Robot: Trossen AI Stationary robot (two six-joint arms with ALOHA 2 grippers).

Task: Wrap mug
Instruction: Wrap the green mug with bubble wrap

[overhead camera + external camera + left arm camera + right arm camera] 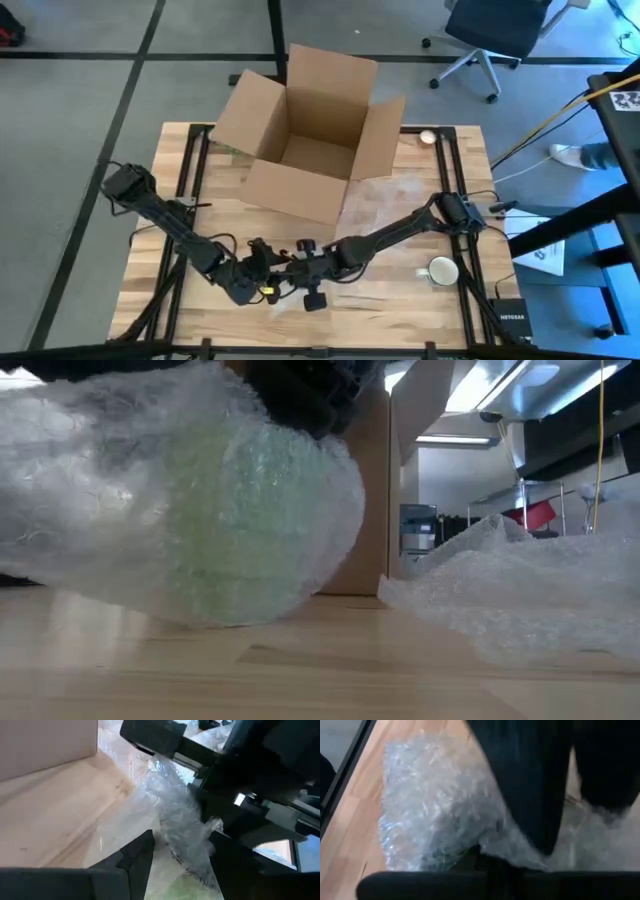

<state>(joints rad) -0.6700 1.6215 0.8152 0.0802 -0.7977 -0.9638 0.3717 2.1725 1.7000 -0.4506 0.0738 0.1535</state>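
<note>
Bubble wrap (235,510) between left gripper (180,855) fingers

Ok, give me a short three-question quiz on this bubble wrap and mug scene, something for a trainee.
1. True or false: the cardboard box on the table is open.
2. The white mug lies closest to: A) the left arm's base, B) the right arm's base, C) the inside of the box.
3. What see-through material covers the green bundle in the low view?

Key:
1. True. Its flaps are spread and its inside shows.
2. B. It lies near the table's right edge, bare, apart from both the left gripper and the right gripper, which meet at the front middle.
3. Bubble wrap.
</note>
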